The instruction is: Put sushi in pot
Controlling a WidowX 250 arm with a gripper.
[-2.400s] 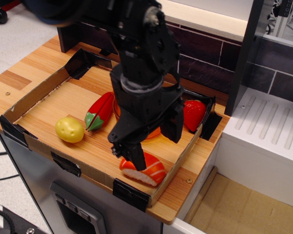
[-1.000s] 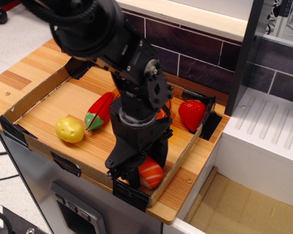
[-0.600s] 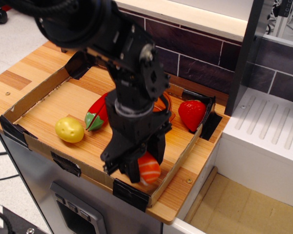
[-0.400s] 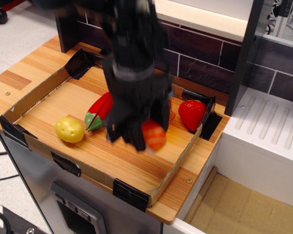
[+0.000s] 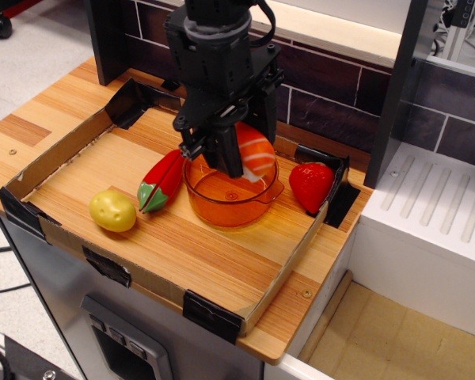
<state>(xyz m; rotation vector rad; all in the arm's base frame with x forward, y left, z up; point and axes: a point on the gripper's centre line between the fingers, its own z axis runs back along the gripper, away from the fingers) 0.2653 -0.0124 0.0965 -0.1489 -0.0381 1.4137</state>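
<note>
My gripper [image 5: 241, 154] is shut on the sushi [image 5: 257, 155], a glossy orange-red nigiri with white stripes. It holds the sushi just above the open mouth of the pot [image 5: 226, 202], over the pot's back half. The pot is round, translucent orange, with a small handle at its right, and stands in the middle of the cardboard tray [image 5: 59, 154]. The inside of the pot shows bare at the front. The black arm rises from the gripper toward the top of the view.
A red pepper with a green stem [image 5: 161, 184] lies against the pot's left side. A yellow potato-like toy [image 5: 112, 210] sits at the tray's front left. A red strawberry [image 5: 311, 186] sits right of the pot. A dark tiled wall stands behind, and a white drain board [image 5: 435, 214] at the right.
My gripper took the sushi from the tray's front right corner, lifted it, and carried it back over the pot. The pot, hidden by the arm before, now shows.
</note>
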